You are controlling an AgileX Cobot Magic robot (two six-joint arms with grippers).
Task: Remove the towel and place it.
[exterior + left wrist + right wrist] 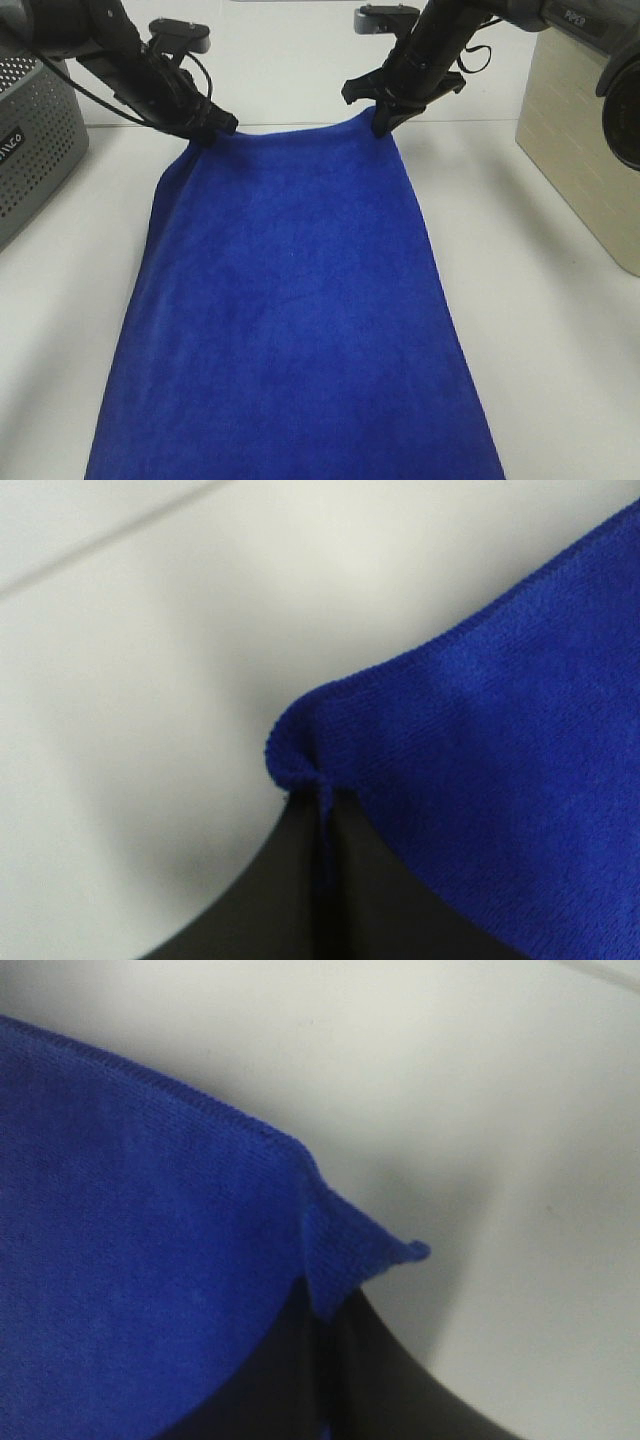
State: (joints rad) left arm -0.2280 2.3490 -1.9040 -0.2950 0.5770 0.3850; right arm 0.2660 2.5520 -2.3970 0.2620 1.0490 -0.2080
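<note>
The royal-blue towel [290, 310] lies spread lengthwise down the white table, running from the far middle to the near edge of the exterior high view. My left gripper [207, 128] is shut on its far left corner, and my right gripper [382, 118] is shut on its far right corner. In the left wrist view the towel corner [310, 750] bunches into the closed black jaws. A folded tip of the other towel corner [350, 1250] pokes out past the closed jaws in the right wrist view.
A grey perforated basket [35, 140] stands at the left edge of the table. A beige box [585, 150] stands at the right. White tabletop [540, 330] shows on both sides of the towel.
</note>
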